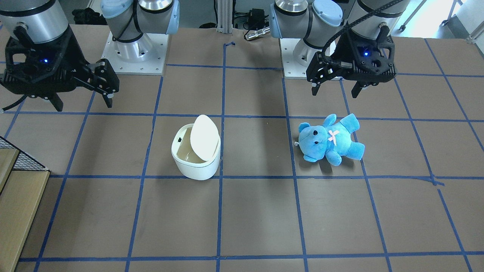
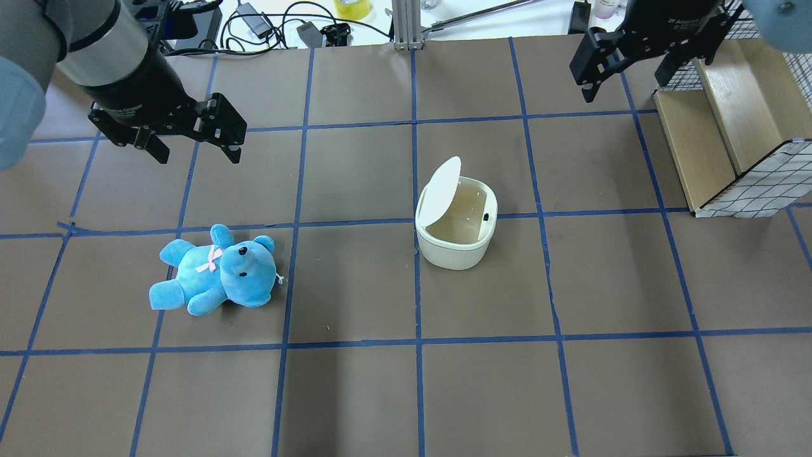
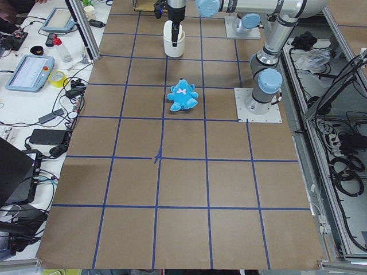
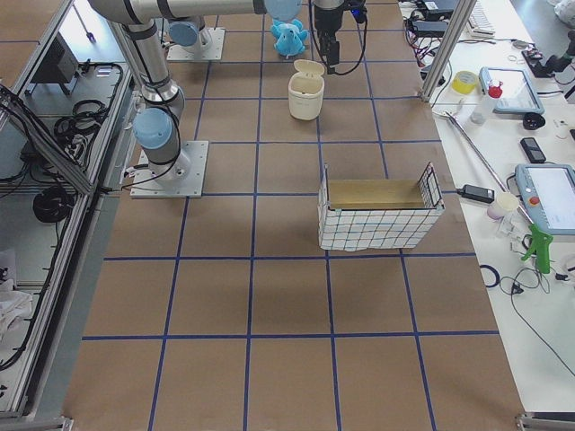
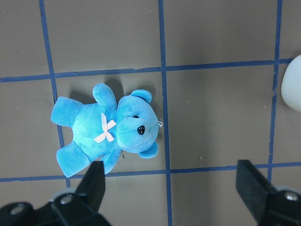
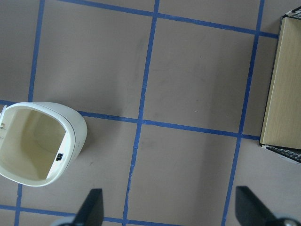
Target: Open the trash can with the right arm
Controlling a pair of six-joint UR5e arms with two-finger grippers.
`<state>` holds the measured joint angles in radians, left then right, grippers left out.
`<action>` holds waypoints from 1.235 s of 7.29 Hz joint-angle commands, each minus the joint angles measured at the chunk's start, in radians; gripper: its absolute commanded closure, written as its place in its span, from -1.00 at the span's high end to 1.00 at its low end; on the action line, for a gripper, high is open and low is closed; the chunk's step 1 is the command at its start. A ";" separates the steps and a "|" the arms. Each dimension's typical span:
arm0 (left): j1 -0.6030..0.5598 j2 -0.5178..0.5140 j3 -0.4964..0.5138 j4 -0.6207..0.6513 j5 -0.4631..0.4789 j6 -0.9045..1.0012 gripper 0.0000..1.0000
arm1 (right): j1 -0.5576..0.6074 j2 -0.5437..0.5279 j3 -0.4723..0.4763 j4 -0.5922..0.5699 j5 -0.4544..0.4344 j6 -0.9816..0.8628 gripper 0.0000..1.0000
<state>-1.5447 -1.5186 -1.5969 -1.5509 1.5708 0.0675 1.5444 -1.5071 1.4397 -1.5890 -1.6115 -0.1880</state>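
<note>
The white trash can point(image 2: 454, 244) stands near the table's middle with its flat lid point(image 2: 441, 190) tipped up, so the beige inside shows. It also shows in the front view point(image 1: 196, 166) and the right wrist view point(image 6: 75, 136). My right gripper point(image 2: 625, 79) is open and empty, hanging high above the table, well away from the can toward the far right corner. In the front view the right gripper point(image 1: 84, 100) is at the left. My left gripper point(image 2: 196, 151) is open and empty, hovering above the blue teddy bear point(image 2: 212, 270).
A wire-mesh basket with wooden boards point(image 2: 729, 120) sits at the table's right edge, beside my right gripper. The teddy bear point(image 1: 331, 139) lies on its back on the left half. Blue tape lines grid the brown table.
</note>
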 commanded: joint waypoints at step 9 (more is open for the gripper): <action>0.000 0.000 0.000 0.000 0.000 0.000 1.00 | 0.005 -0.007 0.065 -0.035 0.093 0.045 0.99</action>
<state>-1.5447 -1.5186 -1.5969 -1.5509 1.5707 0.0675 1.5487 -1.5138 1.5037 -1.6272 -1.5388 -0.1502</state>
